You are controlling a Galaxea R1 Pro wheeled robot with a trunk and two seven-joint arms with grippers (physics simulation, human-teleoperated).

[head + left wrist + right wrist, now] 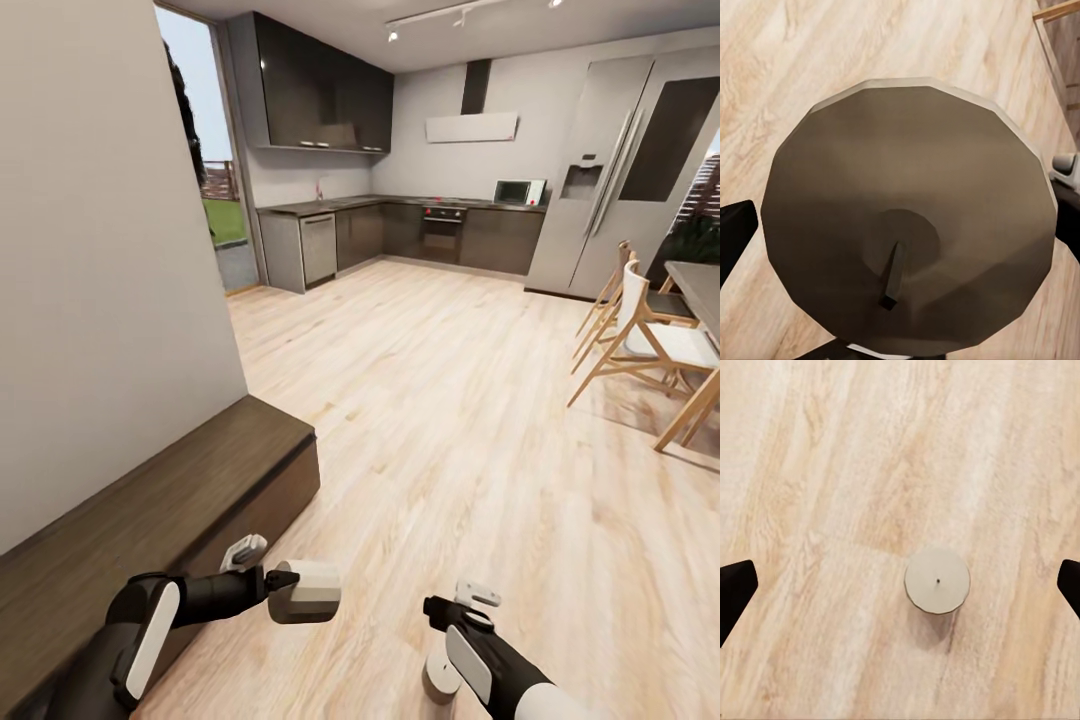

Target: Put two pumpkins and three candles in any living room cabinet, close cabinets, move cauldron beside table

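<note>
While the base faces the kitchen, we note the L gripper [285, 582] carrying a candle [306, 591], held off the floor just beside the end of the cabinet [190, 490] at our 9 o'clock. L wrist view has that candle [907, 225] filling the span between the dark fingertips [735, 232], wick end toward the cam; fingers appear pinched on its sides, presumably so it can go straight into a compartment. Cabinet fronts we can see look shut, so, in our judgement, a door needs opening first.

R gripper [452, 612] hangs at approx 5 o'clock over a second candle [438, 682] standing upright on the plank floor [450, 400]. R wrist view: candle [937, 580] sits between the fingertips [733, 589], well apart from both, fingers spread wide, nothing held. Reads as a pre-grasp lineup, top-down.

Dining chairs [640, 335] and table edge [700, 290] at 2 o'clock; fridge [620, 160] beyond.

Risk: a squat cylinder may tip if the fingers close off-centre.
</note>
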